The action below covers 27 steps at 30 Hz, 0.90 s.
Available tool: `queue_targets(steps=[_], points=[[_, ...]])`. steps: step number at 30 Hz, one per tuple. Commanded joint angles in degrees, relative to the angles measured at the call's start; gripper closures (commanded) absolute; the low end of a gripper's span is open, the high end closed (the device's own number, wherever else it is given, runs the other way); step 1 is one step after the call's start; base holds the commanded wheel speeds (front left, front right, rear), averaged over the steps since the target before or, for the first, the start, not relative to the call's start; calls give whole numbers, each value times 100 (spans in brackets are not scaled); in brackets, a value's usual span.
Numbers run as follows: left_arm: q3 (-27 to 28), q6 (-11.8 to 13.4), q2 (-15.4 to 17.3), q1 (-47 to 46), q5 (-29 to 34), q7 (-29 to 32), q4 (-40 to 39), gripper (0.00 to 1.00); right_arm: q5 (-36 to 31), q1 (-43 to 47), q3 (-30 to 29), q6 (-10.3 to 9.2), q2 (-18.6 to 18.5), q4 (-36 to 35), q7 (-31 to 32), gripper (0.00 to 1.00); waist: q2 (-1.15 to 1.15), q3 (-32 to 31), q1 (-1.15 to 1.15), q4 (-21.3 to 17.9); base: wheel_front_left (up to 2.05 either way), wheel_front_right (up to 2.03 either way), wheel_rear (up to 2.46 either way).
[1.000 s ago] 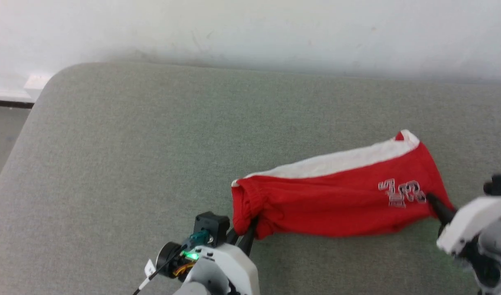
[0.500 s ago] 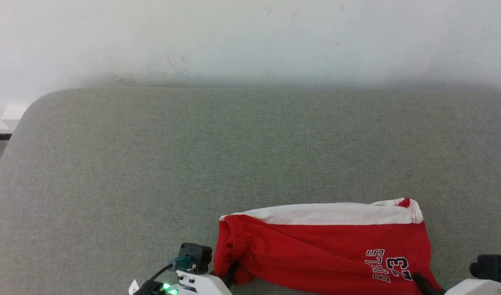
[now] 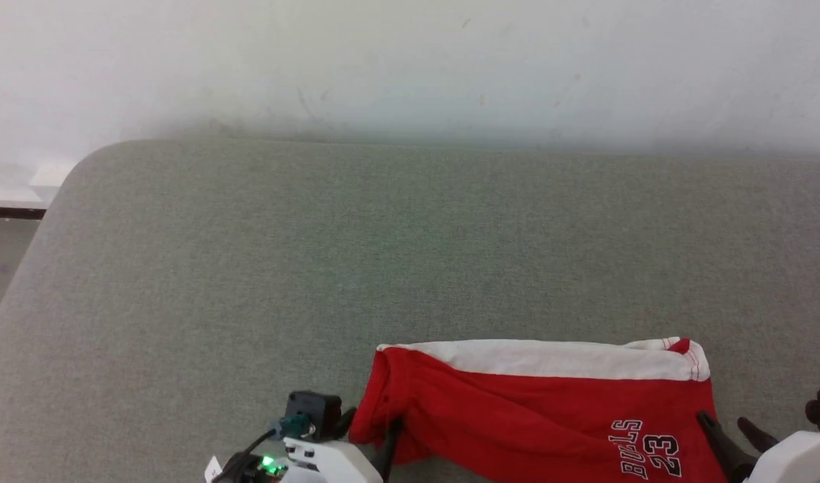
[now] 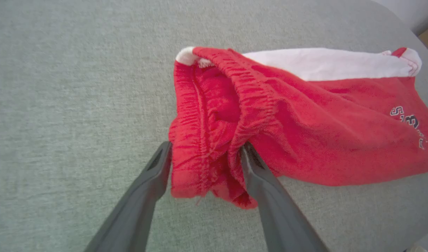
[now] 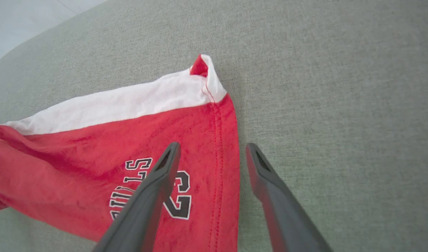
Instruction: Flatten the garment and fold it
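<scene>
The garment (image 3: 531, 409), red shorts with a white side stripe (image 3: 537, 357), lies spread along the near edge of the grey-green padded surface. Its gathered waistband (image 4: 214, 115) is at the left end and the "BULLS 23" print (image 3: 641, 449) at the right hem. My left gripper (image 3: 368, 426) is open, with the bunched waistband lying between its spread fingers (image 4: 158, 168). My right gripper (image 3: 725, 424) is open over the right hem (image 5: 221, 147): one finger (image 5: 161, 175) sits above the print, the other above bare surface.
The padded surface (image 3: 383, 255) stretches far beyond the shorts to a white wall (image 3: 410, 60). Its rounded far-left corner (image 3: 94, 157) drops off to the floor (image 3: 1, 255) at the left.
The camera has tilted, shifting the whole picture. Both grippers were shut on the shorts' ends; now both stand open and the shorts still lie flat.
</scene>
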Motion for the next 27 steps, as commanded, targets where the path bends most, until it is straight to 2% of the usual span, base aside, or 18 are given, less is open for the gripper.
queue_targets(steps=[1,6,8,12,16,23,27], points=[[65,55,31,34,27,-96,-81,0,-28,-84,13,-5,-24,-27,-33,0,-1,-27,0,56,0,0,0],[255,146,135,41,120,-478,-462,0,-302,-157,144,-5,-310,171,-179,0,-1,-7,0,193,0,0,0],[400,174,169,-4,235,-877,-631,0,-408,-202,207,-5,-368,304,-287,0,-1,18,0,253,0,0,0],[692,437,281,-106,823,-1965,-743,0,-503,-289,299,-5,-395,603,-460,0,-1,54,0,348,0,0,0],[1138,601,210,-12,1319,-2256,-826,0,-530,-346,340,-5,-379,940,-505,0,-1,74,0,418,0,0,0],[1954,391,-48,572,2355,-2264,-1213,0,-344,-431,468,-5,-290,1317,-453,0,-1,131,0,505,0,0,0],[2184,153,-197,840,2698,-2265,-1144,0,-261,-455,661,-5,-268,1507,-372,0,-1,172,0,546,0,0,0]])
